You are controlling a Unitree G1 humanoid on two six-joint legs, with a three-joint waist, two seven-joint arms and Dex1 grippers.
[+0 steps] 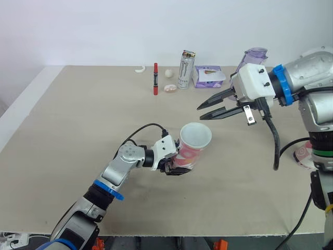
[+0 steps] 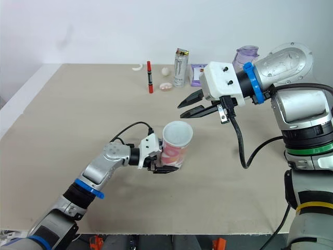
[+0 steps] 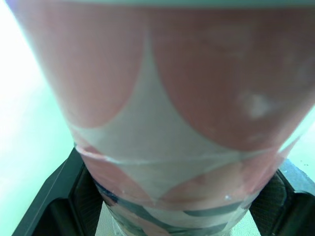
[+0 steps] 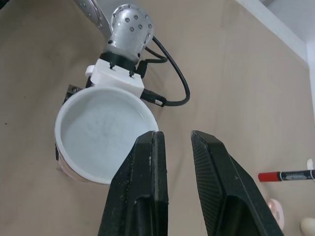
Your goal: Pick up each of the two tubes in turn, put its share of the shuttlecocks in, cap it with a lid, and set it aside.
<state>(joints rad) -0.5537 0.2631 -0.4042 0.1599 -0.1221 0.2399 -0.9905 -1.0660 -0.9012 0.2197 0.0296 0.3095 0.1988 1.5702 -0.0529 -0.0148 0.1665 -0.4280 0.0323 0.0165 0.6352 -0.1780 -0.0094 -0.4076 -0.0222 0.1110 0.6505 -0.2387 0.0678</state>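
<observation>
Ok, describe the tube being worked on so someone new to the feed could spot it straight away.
Start at the beige table and find the left tool near the middle. The tube is the cylinder clamped there, pink-and-white patterned with a white rim, well apart from the can and small things along the far edge.

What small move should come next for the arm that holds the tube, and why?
Probably the left tool should hold the tube steady where it is. A white lid seems to sit on its top already, and the right tool is open, empty and apart from it.
</observation>
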